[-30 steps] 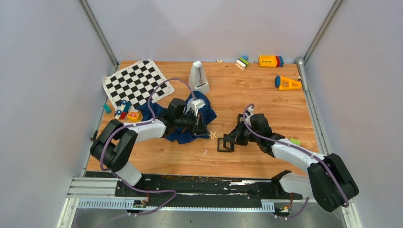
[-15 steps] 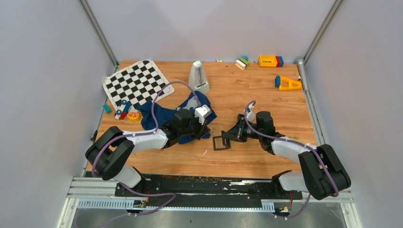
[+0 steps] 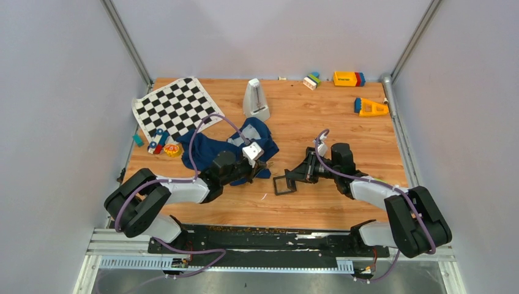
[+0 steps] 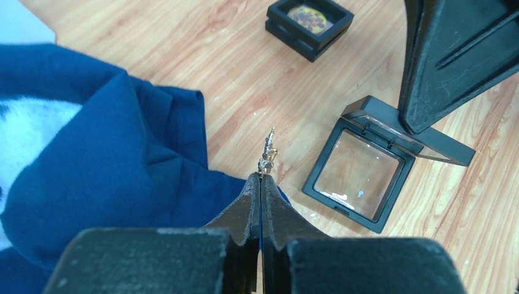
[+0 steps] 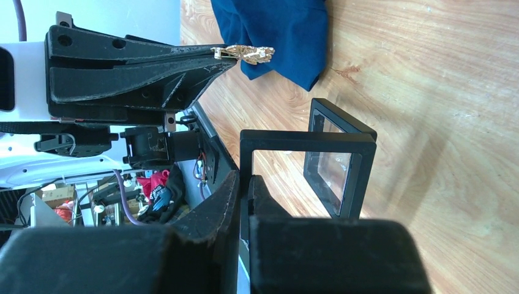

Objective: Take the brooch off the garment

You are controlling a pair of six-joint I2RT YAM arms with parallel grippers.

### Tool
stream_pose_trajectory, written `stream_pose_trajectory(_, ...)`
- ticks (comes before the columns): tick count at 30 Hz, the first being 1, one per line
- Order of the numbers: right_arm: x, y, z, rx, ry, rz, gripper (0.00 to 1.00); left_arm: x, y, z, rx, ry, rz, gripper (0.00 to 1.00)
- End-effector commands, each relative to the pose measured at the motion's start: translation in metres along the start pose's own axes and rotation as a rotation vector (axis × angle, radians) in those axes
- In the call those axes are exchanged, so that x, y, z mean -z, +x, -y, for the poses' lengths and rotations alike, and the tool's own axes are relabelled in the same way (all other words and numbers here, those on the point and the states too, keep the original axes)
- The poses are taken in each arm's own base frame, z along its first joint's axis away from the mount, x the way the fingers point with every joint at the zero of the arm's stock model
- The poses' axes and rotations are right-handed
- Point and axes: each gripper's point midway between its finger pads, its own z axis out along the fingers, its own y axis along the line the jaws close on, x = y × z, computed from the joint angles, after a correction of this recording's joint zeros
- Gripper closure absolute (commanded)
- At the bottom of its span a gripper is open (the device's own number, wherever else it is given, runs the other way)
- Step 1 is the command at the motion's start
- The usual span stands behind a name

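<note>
My left gripper [image 4: 260, 184] is pinched shut on the brooch [image 4: 267, 150], a tiny gold metal piece that sticks up from my fingertips at the middle of the left wrist view. It hangs over the bare wood of the table [image 4: 202, 49], just past the edge of the garment [image 4: 110, 153], a navy blue T-shirt of soft cloth with a grey-white print patch that fills the left half of that view. I see no cloth caught on the piece and no fold drawn up to it. So I judge the removal itself done: the brooch is off the shirt and in my grip.

My right gripper [image 5: 245, 184], at the lower middle of the right wrist view, is clamped on the raised lid of a black square case [image 4: 358, 174] with a clear window. The case lies open on the wood to the right of the brooch, near it but apart. A second black case [image 4: 309, 18], closed, with something round and gold-brown inside, sits at the top of the left wrist view.

What is left, as I read it, is to carry the brooch away from the shirt and set it down, probably in the open case I am holding ready. That placing is not yet done.
</note>
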Motion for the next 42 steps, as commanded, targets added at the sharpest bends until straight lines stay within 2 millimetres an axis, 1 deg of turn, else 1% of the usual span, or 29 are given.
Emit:
stream_pose_trajectory(1, 0.004, -0.009, -0.022, 0.058, -0.071, 0.024, 1.00, 0.001, -0.042, 0.009, -0.143, 0.035, 0.189, 1.00)
stream_pose_trajectory(5, 0.006, -0.009, -0.023, 0.043, -0.069, 0.028, 1.00, 0.002, -0.039, 0.015, -0.199, 0.054, 0.204, 1.00)
stream_pose_trajectory(11, 0.007, -0.005, -0.021, 0.016, -0.068, 0.026, 1.00, -0.004, -0.033, 0.021, -0.236, 0.072, 0.194, 1.00)
stream_pose_trajectory(15, 0.005, -0.003, -0.013, -0.017, -0.059, 0.039, 1.00, -0.006, -0.026, 0.035, -0.286, 0.123, 0.182, 1.00)
stream_pose_trajectory(20, 0.001, -0.004, -0.009, -0.049, -0.067, 0.044, 1.00, -0.006, -0.018, 0.039, -0.348, 0.139, 0.164, 1.00)
stream_pose_trajectory(25, -0.002, -0.004, -0.004, -0.078, -0.069, 0.041, 1.00, -0.012, -0.006, 0.045, -0.385, 0.171, 0.134, 1.00)
stream_pose_trajectory(30, -0.003, -0.007, -0.002, -0.088, -0.067, 0.059, 1.00, -0.014, 0.002, 0.048, -0.398, 0.190, 0.100, 1.00)
stream_pose_trajectory(42, -0.006, -0.008, -0.001, -0.103, -0.078, 0.056, 1.00, -0.021, 0.003, 0.055, -0.462, 0.176, 0.090, 1.00)
